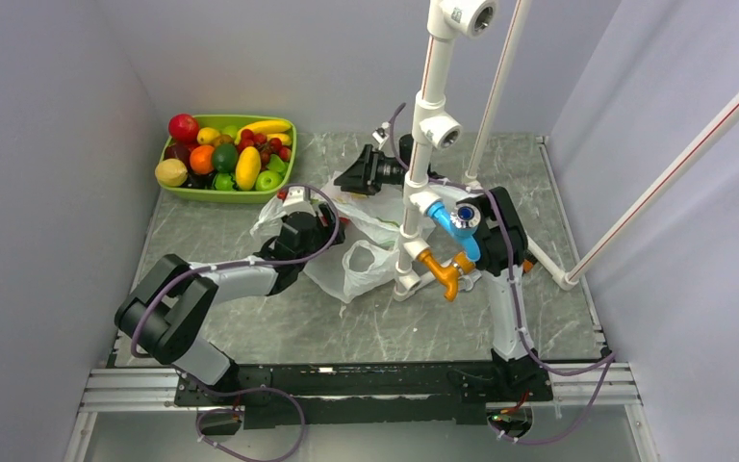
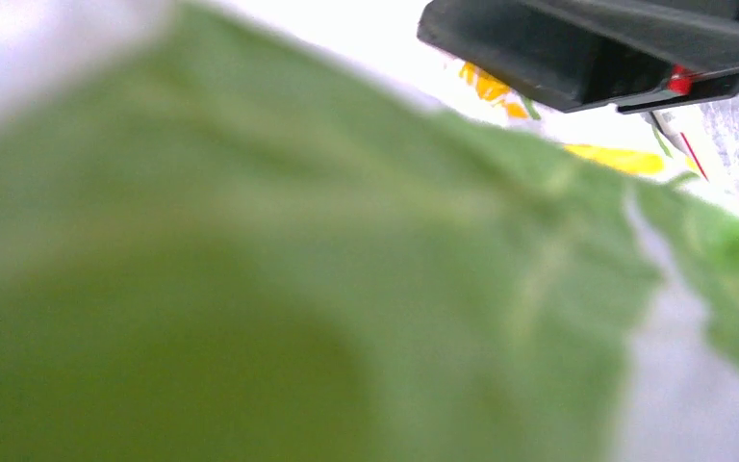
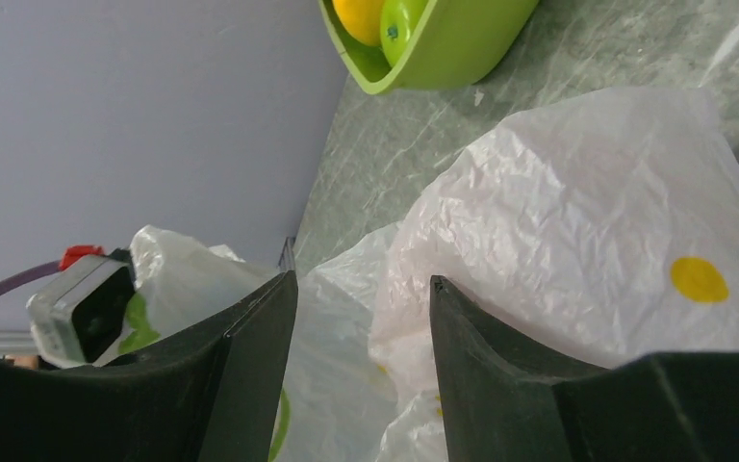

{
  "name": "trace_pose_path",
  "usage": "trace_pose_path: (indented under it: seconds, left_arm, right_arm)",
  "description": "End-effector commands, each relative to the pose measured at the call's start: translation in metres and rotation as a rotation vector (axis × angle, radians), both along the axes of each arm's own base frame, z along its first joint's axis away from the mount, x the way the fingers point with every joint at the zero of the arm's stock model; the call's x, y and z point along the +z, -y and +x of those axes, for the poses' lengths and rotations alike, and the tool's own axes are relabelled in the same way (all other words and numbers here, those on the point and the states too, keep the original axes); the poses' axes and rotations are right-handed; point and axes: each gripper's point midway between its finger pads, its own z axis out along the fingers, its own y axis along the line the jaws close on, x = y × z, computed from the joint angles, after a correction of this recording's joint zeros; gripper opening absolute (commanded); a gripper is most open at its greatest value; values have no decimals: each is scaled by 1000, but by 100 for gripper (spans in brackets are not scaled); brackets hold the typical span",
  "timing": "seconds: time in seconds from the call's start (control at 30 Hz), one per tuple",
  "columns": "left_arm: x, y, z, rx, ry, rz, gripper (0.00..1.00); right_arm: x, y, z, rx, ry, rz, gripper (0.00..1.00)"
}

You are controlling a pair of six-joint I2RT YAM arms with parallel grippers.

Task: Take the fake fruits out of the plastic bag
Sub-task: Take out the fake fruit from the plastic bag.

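Note:
The plastic bag (image 1: 370,252) lies crumpled at mid-table, white with lemon and leaf print. My left gripper (image 1: 332,231) is pushed into its left side; its fingers are hidden by plastic, and the left wrist view shows mostly blurred green print of the bag (image 2: 346,241). My right gripper (image 1: 344,181) hovers over the bag's far edge, open and empty (image 3: 363,279), with bag plastic (image 3: 577,212) beyond its fingers. One red apple (image 1: 183,126), the dull yellow fruit (image 1: 170,172) and the banana (image 1: 265,126) lie in the tray. What is inside the bag is hidden.
The lime-green tray (image 1: 185,193) with several other fruits stands at the back left, against the left wall; its corner shows in the right wrist view (image 3: 462,48). A white pipe stand (image 1: 414,221) with blue and orange fittings rises just right of the bag. Grey walls enclose the table.

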Motion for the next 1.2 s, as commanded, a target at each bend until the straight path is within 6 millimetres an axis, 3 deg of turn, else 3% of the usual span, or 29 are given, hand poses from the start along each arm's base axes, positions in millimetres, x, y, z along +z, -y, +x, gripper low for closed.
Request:
trace_pose_path:
  seconds: [0.0, 0.07, 0.13, 0.27, 0.57, 0.73, 0.9, 1.03, 1.17]
  left_arm:
    - [20, 0, 13, 17, 73, 9, 72]
    - [19, 0, 13, 12, 71, 10, 65]
    - [11, 2, 13, 5, 41, 19, 65]
    - [1, 8, 18, 8, -22, 22, 77]
    - [-20, -3, 27, 67, -109, 105, 93]
    - [-24, -5, 41, 66, -143, 102, 95]
    - [-44, -8, 45, 77, -205, 114, 95]
    - [-44, -1, 52, 35, -187, 115, 89]
    - [-40, 5, 42, -28, -189, 105, 68]
  right_arm:
    - [1, -11, 12, -3, 27, 6, 55]
    - [-16, -13, 14, -11, 1, -21, 55]
    - [-29, -15, 13, -12, -34, -37, 54]
    - [-45, -14, 6, -26, -93, -48, 53]
    - [-60, -18, -16, 0, -142, -92, 49]
    - [-75, -20, -25, 14, -199, -103, 41]
    - [-67, -21, -30, 25, -206, -67, 40]
    - [-61, -22, -33, 41, -194, -57, 36]
    - [-59, -17, -30, 30, -170, -59, 37]
